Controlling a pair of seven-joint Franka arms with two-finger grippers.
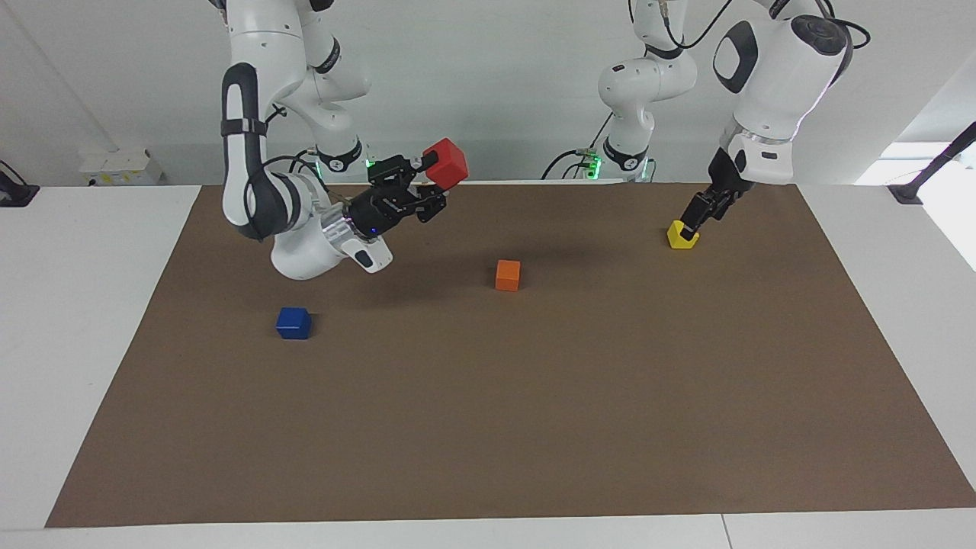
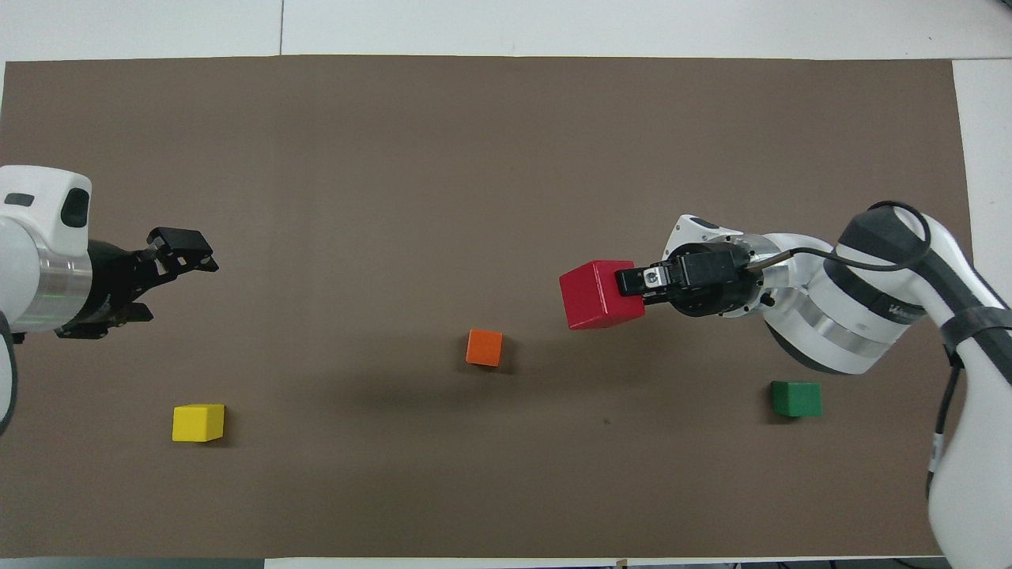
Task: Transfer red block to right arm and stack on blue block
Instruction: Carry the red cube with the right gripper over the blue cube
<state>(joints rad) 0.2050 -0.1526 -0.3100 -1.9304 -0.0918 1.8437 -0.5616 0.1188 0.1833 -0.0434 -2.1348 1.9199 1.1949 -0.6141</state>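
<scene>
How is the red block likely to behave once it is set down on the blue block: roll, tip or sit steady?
The red block, held in the right hand, has flat faces, so it probably won't roll. It looks rigid. The blue block seems smaller, so an off-centre placement might tip.

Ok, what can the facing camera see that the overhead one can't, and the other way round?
Only the facing view shows the blue block; the right arm hides it from overhead. Only the overhead view shows the green block. Both show the red block clamped in the right arm's jaws, the orange block, the yellow block and the moving left arm.
</scene>
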